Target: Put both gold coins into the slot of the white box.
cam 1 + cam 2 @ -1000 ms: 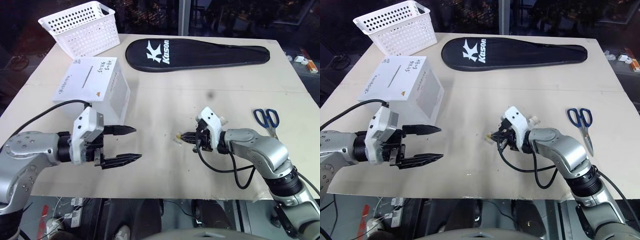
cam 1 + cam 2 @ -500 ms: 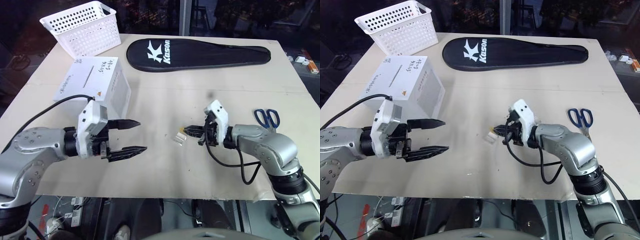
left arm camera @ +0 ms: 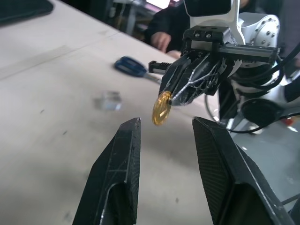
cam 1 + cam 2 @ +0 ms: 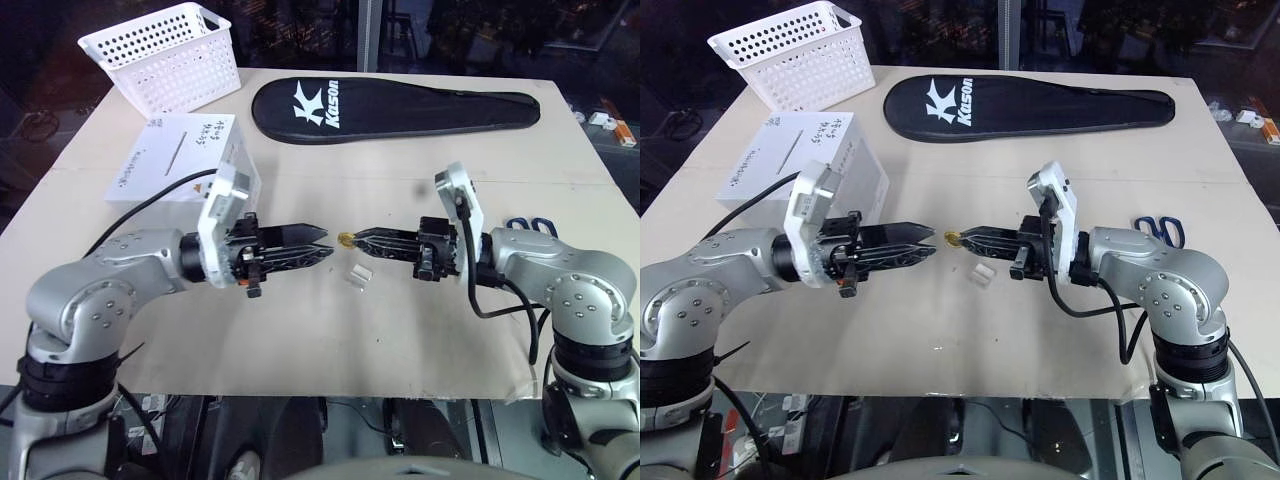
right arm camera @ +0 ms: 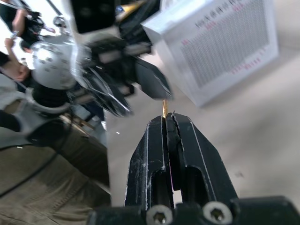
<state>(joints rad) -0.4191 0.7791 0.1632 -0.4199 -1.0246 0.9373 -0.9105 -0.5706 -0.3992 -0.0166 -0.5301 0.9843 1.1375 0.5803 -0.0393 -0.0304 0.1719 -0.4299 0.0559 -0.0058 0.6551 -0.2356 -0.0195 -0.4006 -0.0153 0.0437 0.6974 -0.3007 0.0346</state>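
Note:
My right gripper [image 4: 356, 238] is shut on a small shiny gold coin [image 4: 345, 238], which it holds on edge above the table, pointing toward my left arm. My left gripper [image 4: 329, 242] faces it tip to tip. In the left wrist view its two black fingers [image 3: 123, 154] stand apart, with the coin [image 3: 162, 107] just past their tips and untouched. The other gold coin is out of view. The white box [image 4: 228, 185] sits at the table's left behind my left arm, its handwritten face up with the thin dark slot [image 4: 176, 151] in it.
A small clear plastic block [image 4: 358, 275] lies on the table under the two grippers. Blue-handled scissors [image 4: 525, 225] lie behind my right arm. A black racket case [image 4: 390, 105] lies at the back and a white perforated basket [image 4: 165, 55] at the back left.
My right gripper rose from the table with the coin and turned level toward the left gripper. My left gripper moved right to meet it, and its fingers narrowed. The clear block stayed put.

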